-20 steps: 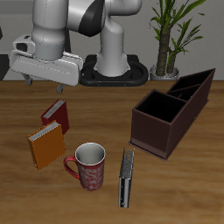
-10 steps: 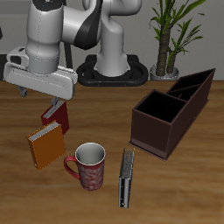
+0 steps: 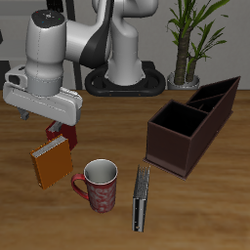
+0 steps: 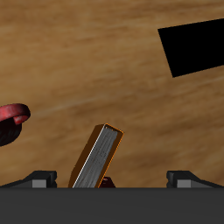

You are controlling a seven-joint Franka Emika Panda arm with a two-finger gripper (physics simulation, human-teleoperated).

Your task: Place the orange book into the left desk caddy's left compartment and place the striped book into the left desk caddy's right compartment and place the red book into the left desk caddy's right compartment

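Observation:
My gripper (image 3: 44, 118) is open and empty, low over the table just behind the orange book (image 3: 51, 162). The orange book stands upright, and its pale page edge shows between my fingertips in the wrist view (image 4: 98, 157). The dark red book (image 3: 62, 132) lies under the gripper, partly hidden by it. The thin striped book (image 3: 142, 198) lies near the table's front edge, beside the mug. The dark brown left desk caddy (image 3: 172, 156) stands well apart. Its wide low right compartment (image 3: 178, 120) is nearer the front, and its tall slanted left compartment (image 3: 217, 96) is farther back. Both look empty.
A red patterned mug (image 3: 99, 185) stands between the orange book and the striped book; its handle shows in the wrist view (image 4: 10, 122). A potted plant (image 3: 190, 39) stands behind the caddy. A black shape (image 4: 192, 48) shows in the wrist view; I cannot tell what it is.
The gripper has come down and toward the table's front edge, from above the red book to just over it. It has stayed open. The books have not moved.

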